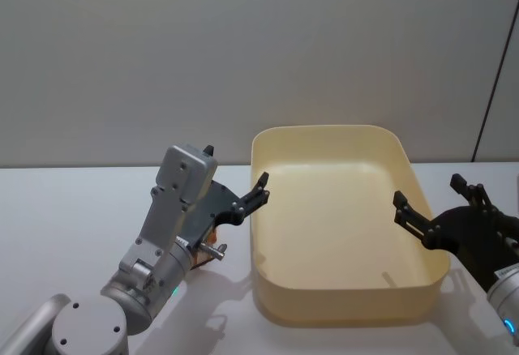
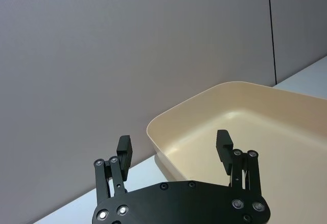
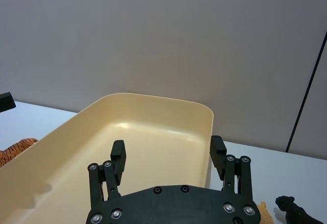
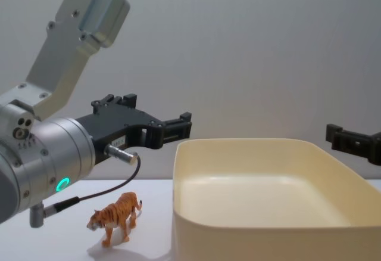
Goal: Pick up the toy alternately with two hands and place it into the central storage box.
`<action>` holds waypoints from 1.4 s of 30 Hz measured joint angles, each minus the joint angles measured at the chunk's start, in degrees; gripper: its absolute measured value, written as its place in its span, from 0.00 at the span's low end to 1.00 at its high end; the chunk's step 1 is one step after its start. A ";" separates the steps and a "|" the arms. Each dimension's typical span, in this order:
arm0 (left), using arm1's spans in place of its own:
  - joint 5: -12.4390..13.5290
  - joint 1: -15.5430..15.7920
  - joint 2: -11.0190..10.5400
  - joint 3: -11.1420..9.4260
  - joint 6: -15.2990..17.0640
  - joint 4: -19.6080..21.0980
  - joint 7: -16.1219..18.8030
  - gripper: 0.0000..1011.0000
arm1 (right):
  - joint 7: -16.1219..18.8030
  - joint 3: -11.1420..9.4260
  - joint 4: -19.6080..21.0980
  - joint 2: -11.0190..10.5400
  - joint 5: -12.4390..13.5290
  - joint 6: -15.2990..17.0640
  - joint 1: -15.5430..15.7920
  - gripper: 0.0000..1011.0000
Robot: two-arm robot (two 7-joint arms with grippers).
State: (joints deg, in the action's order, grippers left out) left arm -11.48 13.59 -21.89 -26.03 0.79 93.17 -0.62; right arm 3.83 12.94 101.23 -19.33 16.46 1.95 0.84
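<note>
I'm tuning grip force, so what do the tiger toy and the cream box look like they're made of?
Tiger toy: probably moulded plastic or rubber, painted orange with black stripes, matte finish; how hard it is can't be told. Storage box: likely plastic, judging by its smooth cream walls with a soft sheen, seamless rounded corners and thin rim.
</note>
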 joint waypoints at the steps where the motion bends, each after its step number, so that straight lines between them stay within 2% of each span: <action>1: 0.00 0.00 0.00 0.00 0.00 0.00 0.00 0.99 | 0.00 0.00 0.00 0.00 0.00 0.00 0.00 0.99; 30: 0.00 0.00 0.00 0.00 0.00 0.00 0.00 0.99 | 0.03 -0.06 -0.01 -0.06 0.00 0.00 0.01 0.99; 37: 0.00 0.00 0.00 0.00 0.00 0.00 0.00 0.99 | 0.48 -0.68 0.22 -1.00 0.29 0.36 0.55 0.99; 42: 0.00 0.00 0.00 0.00 0.00 0.00 0.00 0.99 | 0.56 -1.68 1.00 -2.55 1.16 0.78 1.78 0.99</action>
State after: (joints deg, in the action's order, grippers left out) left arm -11.48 13.59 -21.89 -26.02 0.79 93.17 -0.62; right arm 4.39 11.25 102.23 -21.88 17.62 2.73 2.62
